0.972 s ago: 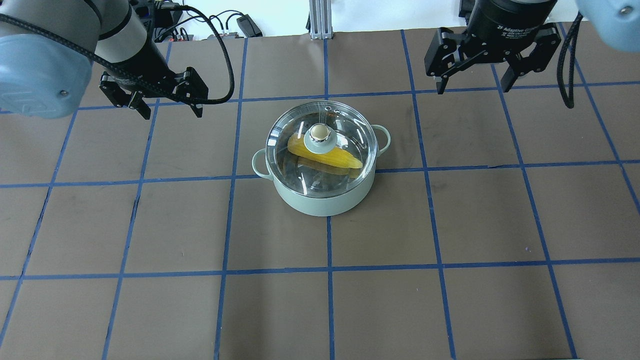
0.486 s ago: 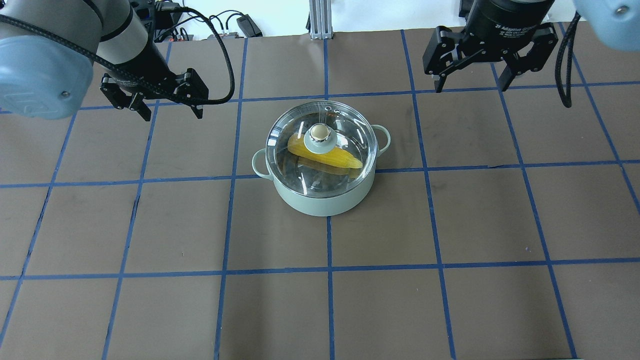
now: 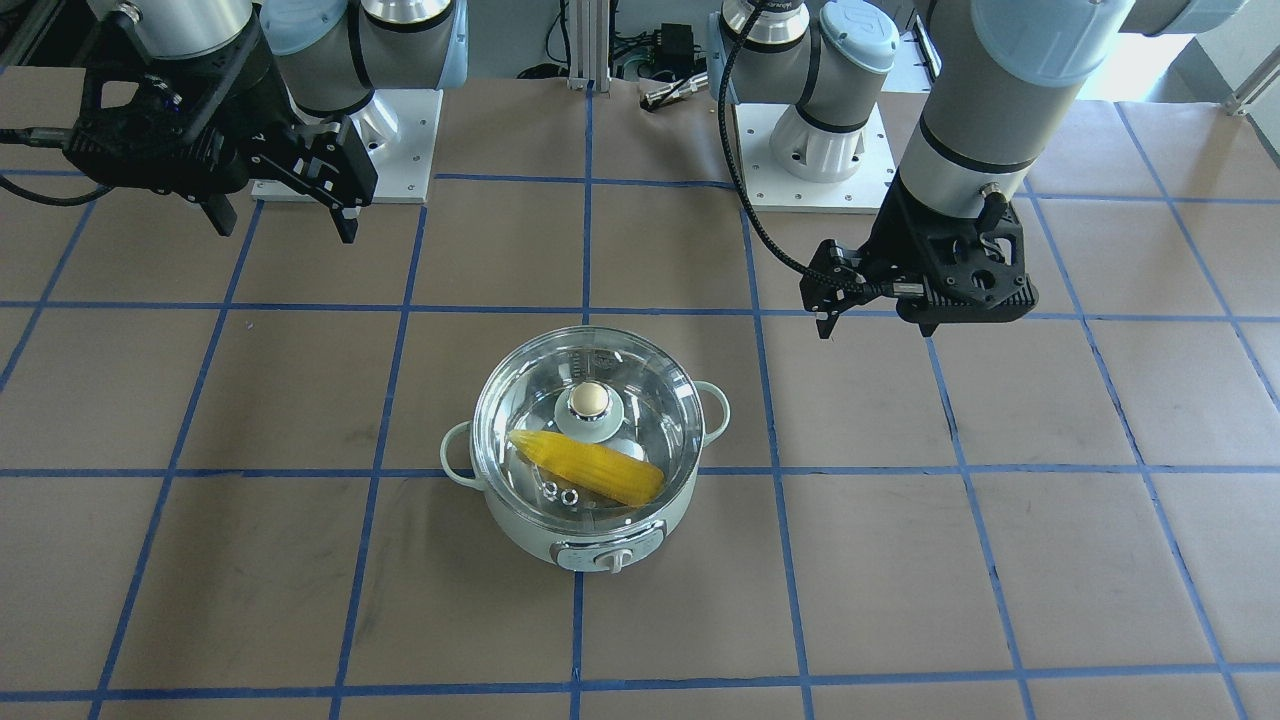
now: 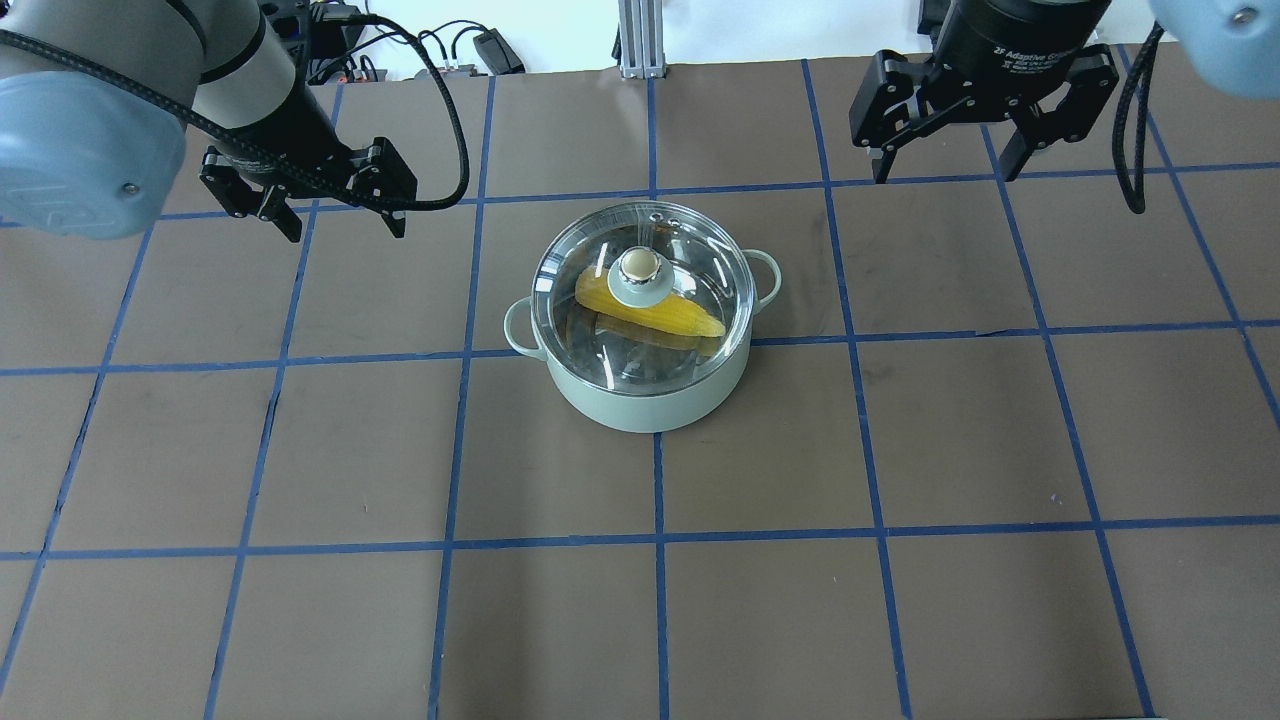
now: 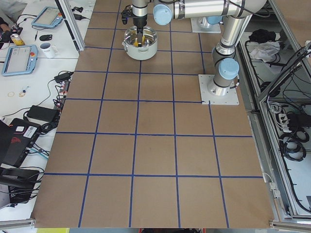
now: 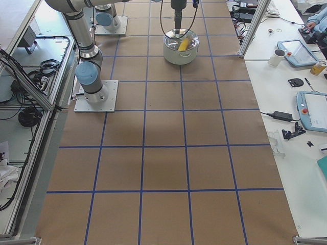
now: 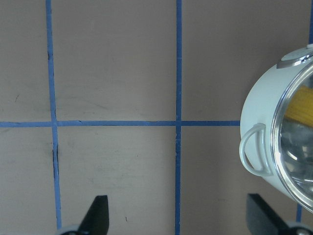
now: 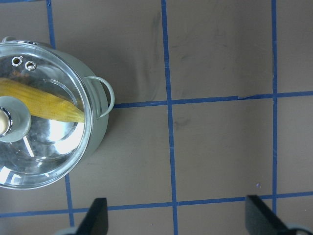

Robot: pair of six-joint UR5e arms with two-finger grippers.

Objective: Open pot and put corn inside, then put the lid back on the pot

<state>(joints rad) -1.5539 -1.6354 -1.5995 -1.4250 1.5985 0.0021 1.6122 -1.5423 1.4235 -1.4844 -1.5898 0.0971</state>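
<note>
Pot (image 4: 650, 405) sits mid-counter (image 4: 900, 450). Lid (image 4: 700, 285) is seated on the rim, with the corn (image 4: 685, 318) lying inside under the glass. Left claw (image 4: 345, 230) spread, empty, well apart from the pot. Right claw (image 4: 944, 178) spread, empty, well apart on the other side. Bare counter on all 4 sides of the pot.

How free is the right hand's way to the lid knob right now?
Likely yes: the right hand hangs open, away from the pot, with nothing between it and the lid knob.

A robotics lab: grid-taped table (image 4: 900, 620), teach pendants (image 6: 312, 110), aluminium framing (image 6: 254, 25), cable bundles (image 5: 291, 141).
</note>
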